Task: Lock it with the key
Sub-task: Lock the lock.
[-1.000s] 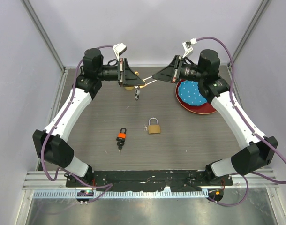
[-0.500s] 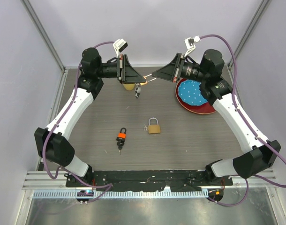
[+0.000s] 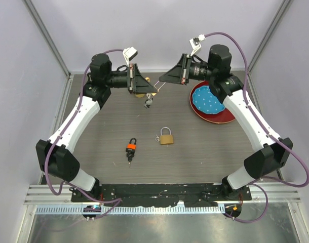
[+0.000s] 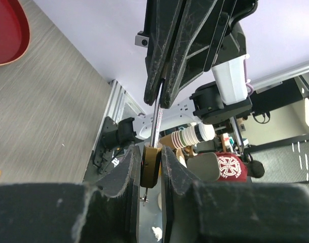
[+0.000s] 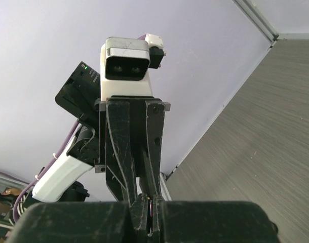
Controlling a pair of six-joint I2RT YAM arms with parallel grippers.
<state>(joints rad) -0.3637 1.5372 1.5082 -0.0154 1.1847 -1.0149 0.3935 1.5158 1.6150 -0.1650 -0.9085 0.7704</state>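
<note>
A small brass padlock (image 4: 150, 169) is raised over the far side of the table, and my left gripper (image 4: 150, 152) is shut on its body. Its silver shackle (image 4: 155, 121) runs straight out to my right gripper (image 4: 162, 101), which is shut on the shackle's end. A small key (image 3: 148, 103) hangs from the underside of the lock. In the top view the two grippers meet tip to tip, the left gripper (image 3: 154, 91) just below and left of the right gripper (image 3: 161, 81). In the right wrist view my right gripper (image 5: 151, 202) shows only a thin sliver between its pads.
A second brass padlock (image 3: 166, 137) lies mid-table with its shackle up. A black and orange padlock (image 3: 131, 148) with a key in it lies to its left. A red plate (image 3: 215, 117) holding a blue dotted disc sits at the back right.
My right arm has swung its wrist left and a little farther back, with the gripper tip still at the shackle. The left arm shifted slightly and returned.
</note>
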